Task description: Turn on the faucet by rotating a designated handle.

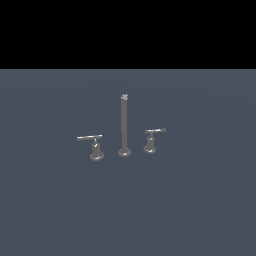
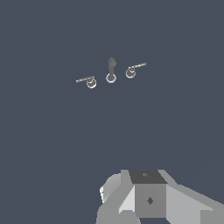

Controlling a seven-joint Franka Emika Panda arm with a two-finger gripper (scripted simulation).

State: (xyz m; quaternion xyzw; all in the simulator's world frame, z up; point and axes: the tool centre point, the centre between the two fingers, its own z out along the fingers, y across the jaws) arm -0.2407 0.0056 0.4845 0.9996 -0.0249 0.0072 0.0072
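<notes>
My gripper [image 2: 148,199] shows only its body, so I cannot tell its opening; it hangs high, well apart from the faucet [image 1: 124,125] and handle [image 1: 155,131].

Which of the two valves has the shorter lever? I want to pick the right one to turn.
The valve on the exterior view's right: its handle is short with a paler tip. The other valve's lever is longer and thinner.
</notes>
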